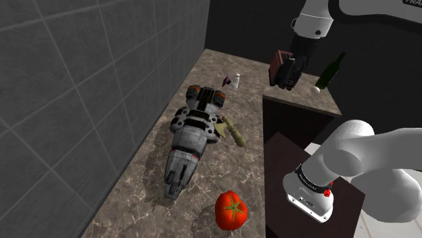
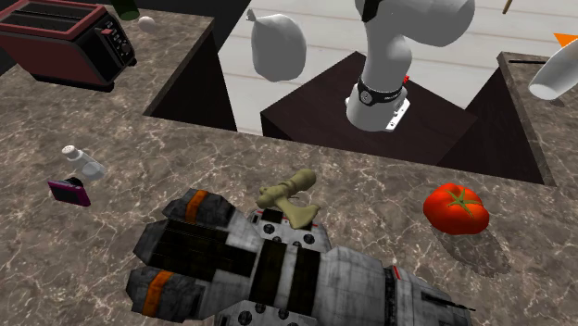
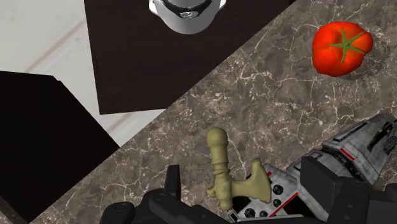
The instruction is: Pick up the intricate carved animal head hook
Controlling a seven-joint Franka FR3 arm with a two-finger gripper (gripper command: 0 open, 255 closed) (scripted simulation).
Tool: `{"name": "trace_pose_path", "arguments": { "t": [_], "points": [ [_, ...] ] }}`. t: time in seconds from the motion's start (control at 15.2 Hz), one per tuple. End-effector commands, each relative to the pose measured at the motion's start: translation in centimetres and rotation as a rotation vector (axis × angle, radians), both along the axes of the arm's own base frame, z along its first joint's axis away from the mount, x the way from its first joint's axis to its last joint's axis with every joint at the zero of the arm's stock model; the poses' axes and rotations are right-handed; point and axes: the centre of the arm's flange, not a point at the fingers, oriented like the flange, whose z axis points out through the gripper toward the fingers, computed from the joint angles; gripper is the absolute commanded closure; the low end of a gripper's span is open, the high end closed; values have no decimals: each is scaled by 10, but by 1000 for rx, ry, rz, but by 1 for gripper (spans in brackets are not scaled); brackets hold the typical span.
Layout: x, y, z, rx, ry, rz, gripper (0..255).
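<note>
Against the grey spaceship model (image 1: 193, 132), on its side turned away from the tiled wall (image 1: 67, 74), lies the olive-tan carved hook (image 3: 219, 162). Its broader end seems to touch the hull, and its slim, turned shaft points away from the ship across the marbled surface (image 1: 135, 196). Above it hangs the pincer (image 3: 240, 173), spread wide and holding nothing; in the wrist view the hook sits between the two fingers, though they are not down at its level.

The step in hand looks like the descent onto the hook. To do it well, I would come straight down with the fingers set across the shaft rather than along it. I would also aim at the shaft's middle, away from the ship, so that neither finger strikes the hull or nudges the model. Close only once both fingers are low on either side of the shaft, then lift straight up.

By count:
- one hook and one spaceship model;
- one red tomato (image 1: 231, 209), off the ship's nose;
- one small white shaker (image 2: 83, 163) and one purple item (image 2: 69, 192), both past its engine end;
- one dark red toaster (image 2: 65, 42), farther beyond that end.
</note>
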Motion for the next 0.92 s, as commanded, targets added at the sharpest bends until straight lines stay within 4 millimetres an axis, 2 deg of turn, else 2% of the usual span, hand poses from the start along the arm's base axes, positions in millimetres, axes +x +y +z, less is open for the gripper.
{"name": "trace_pose_path", "arguments": {
  "t": [0.0,0.86],
  "points": [
    [0,0,0,0,0,0,0],
    [60,37,-158,-104,-25,132,0]
  ]
}}
